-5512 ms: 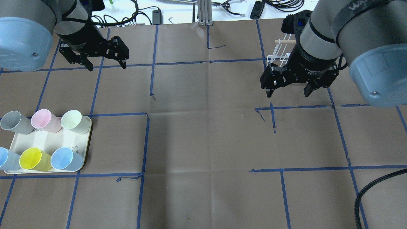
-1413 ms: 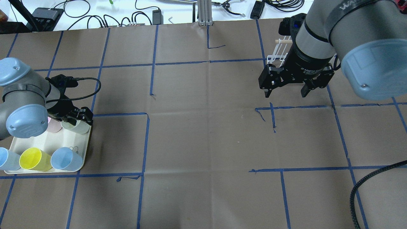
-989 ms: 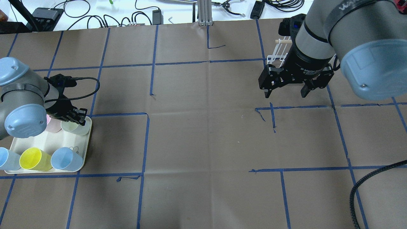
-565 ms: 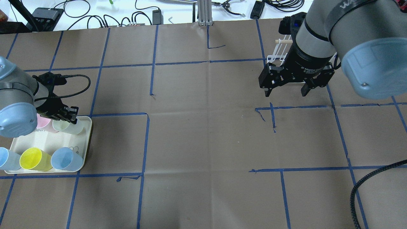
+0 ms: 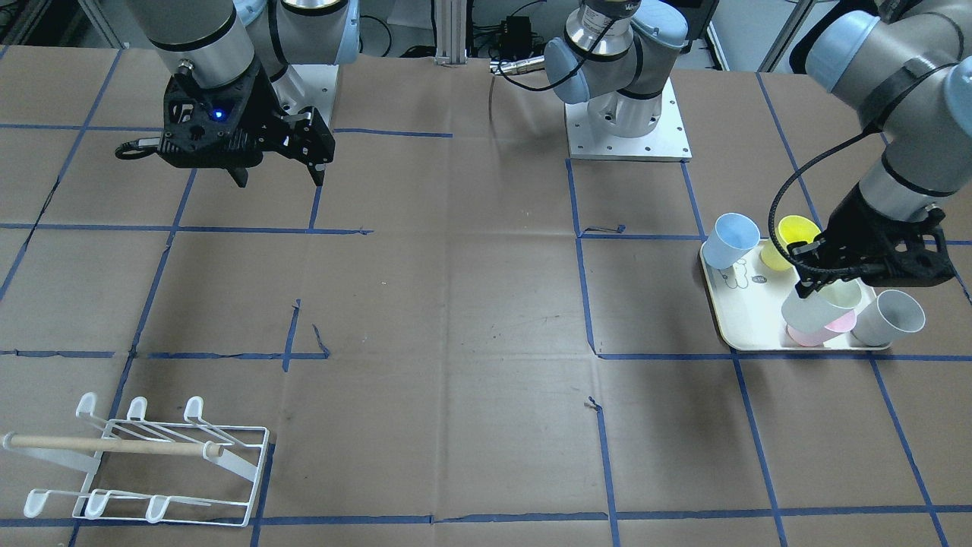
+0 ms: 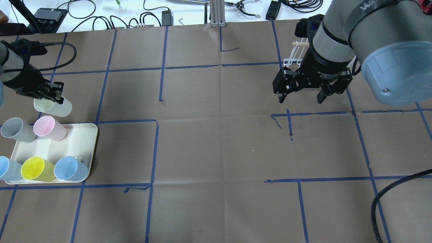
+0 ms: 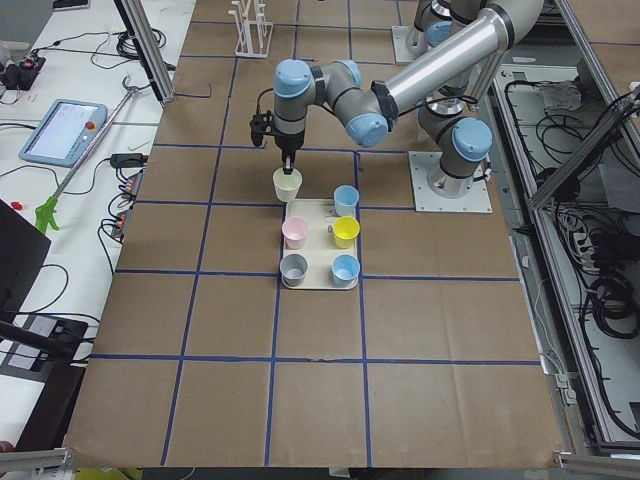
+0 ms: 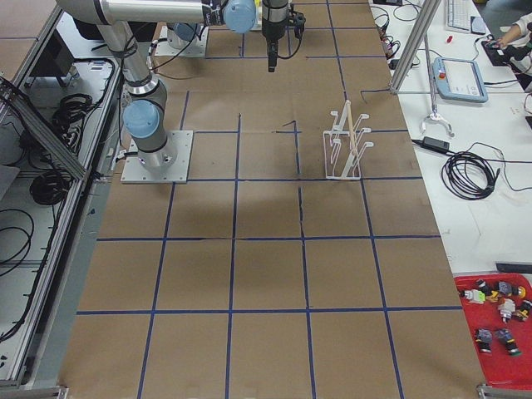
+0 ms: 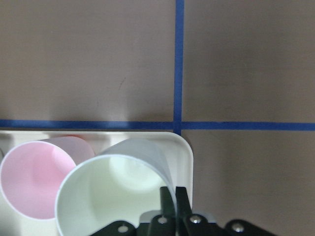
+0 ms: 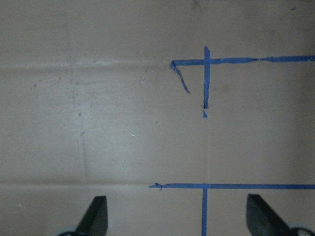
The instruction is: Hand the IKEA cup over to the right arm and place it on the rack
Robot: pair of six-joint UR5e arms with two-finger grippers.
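Observation:
The IKEA cup [image 6: 54,108], pale green, hangs clear of the cream tray [image 6: 79,143] with my left gripper [image 6: 50,97] shut on its rim. In the left wrist view the thin fingers [image 9: 167,199] pinch the wall of the cup [image 9: 108,196], one inside and one outside. From the front the cup [image 5: 816,311] floats above a pink one. On the right arm, my right gripper [image 6: 300,97] hangs open and empty above the table in front of the rack [image 6: 296,57]. The white wire rack [image 5: 144,456] stands with nothing on it, its wooden dowel across it.
On the tray stand a pink cup [image 6: 49,127], a grey cup [image 6: 15,130], a yellow cup [image 6: 35,168] and two blue cups [image 6: 69,168]. Blue tape lines grid the brown paper. Cables and small devices lie along the far edge.
My left gripper came down to the tray, shut on the pale green cup's rim and lifted it up. The right gripper has barely shifted.

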